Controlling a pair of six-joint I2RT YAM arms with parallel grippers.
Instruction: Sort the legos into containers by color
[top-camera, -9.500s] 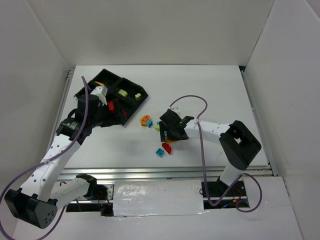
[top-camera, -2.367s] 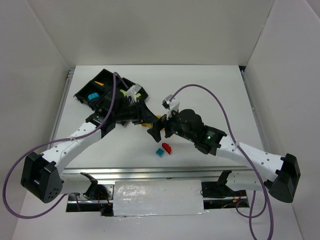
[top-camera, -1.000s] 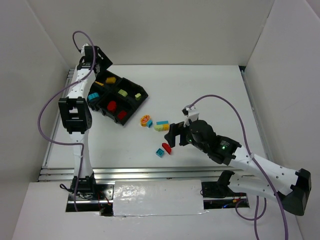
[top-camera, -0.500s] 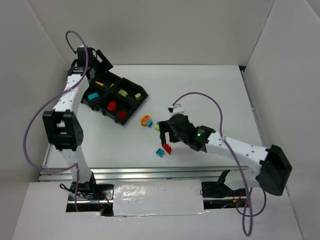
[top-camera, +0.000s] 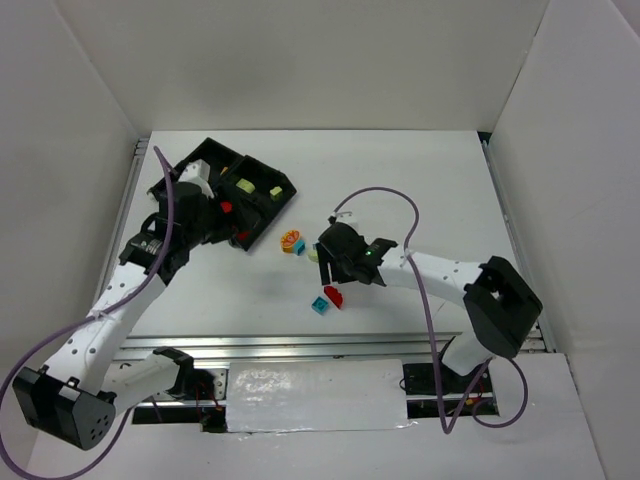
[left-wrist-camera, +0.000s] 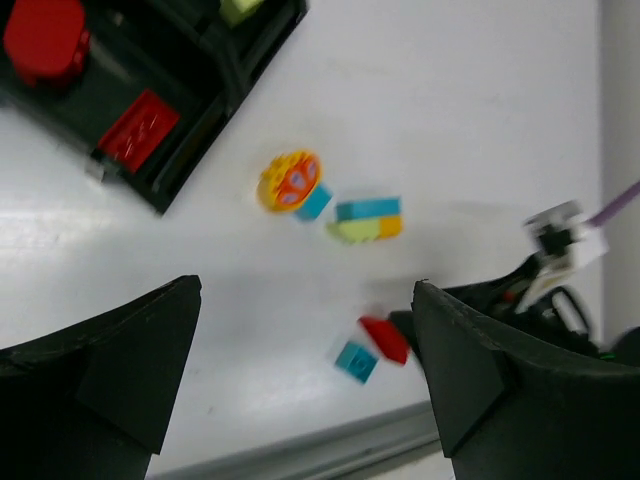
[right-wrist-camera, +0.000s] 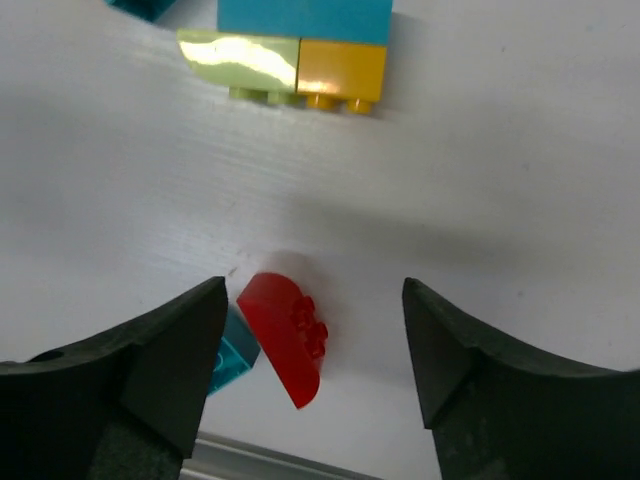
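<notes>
The black tray (top-camera: 265, 220) lies at the back left; red (top-camera: 226, 208) and pale green (top-camera: 243, 186) bricks show in it. My left gripper (top-camera: 218, 218) hangs open and empty over the tray's near side. My right gripper (top-camera: 335, 268) is open just above a red brick (top-camera: 333, 295) and a teal brick (top-camera: 320, 306). In the right wrist view the red brick (right-wrist-camera: 285, 335) lies on the table between my open fingers (right-wrist-camera: 150, 370), with the teal brick (right-wrist-camera: 232, 360) against it. A teal, green and orange brick (right-wrist-camera: 300, 45) lies beyond.
An orange round brick (top-camera: 291, 240) with a small teal brick (top-camera: 299, 247) lies between the tray and my right gripper. The left wrist view shows the tray's corner (left-wrist-camera: 200, 120), these loose bricks (left-wrist-camera: 290, 182) and the red brick (left-wrist-camera: 385, 338). The table's near rail (top-camera: 300, 345) is close.
My left arm has swung from the tray's far left corner to its near side. My right gripper has stayed over the red brick while its arm has folded in.
</notes>
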